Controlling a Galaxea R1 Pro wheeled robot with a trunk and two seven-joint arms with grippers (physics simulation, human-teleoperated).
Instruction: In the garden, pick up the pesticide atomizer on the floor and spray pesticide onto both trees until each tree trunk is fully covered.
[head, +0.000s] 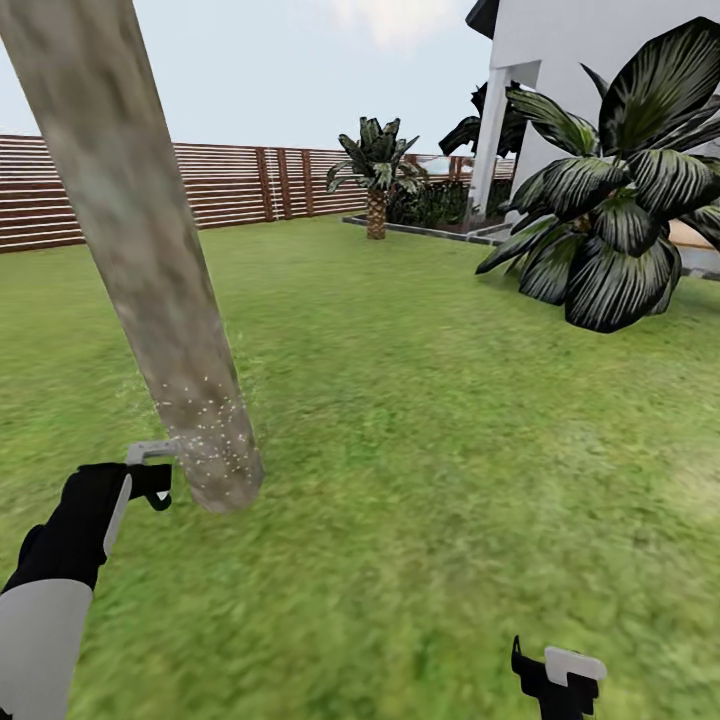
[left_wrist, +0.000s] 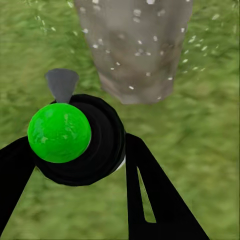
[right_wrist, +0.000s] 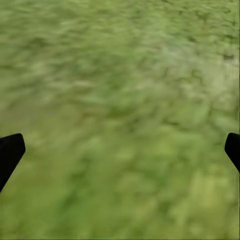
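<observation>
A thick mottled grey-brown tree trunk (head: 150, 270) leans up from the grass floor (head: 420, 450); in the left wrist view the tree trunk (left_wrist: 135, 45) stands just beyond the nozzle. Tiny white pesticide specks (head: 215, 435) dot its lowest part, and more pesticide specks (left_wrist: 137, 55) show on the bark and in the air around it. My left gripper (head: 150, 487) (left_wrist: 80, 150) is shut on the pesticide atomizer (left_wrist: 75, 140), a black body with a green ball top and a grey nozzle (head: 150, 451) pointing at the trunk's base. Low at the right, my right gripper (head: 560, 675) (right_wrist: 120, 150) hangs open over bare grass.
A brown slat fence (head: 230, 185) runs along the back. A short scaly palm (head: 376, 170) stands by a kerbed bed, with a white house (head: 590, 60) and a large dark-leaved plant (head: 610, 230) at the right. Open lawn spreads right of the trunk.
</observation>
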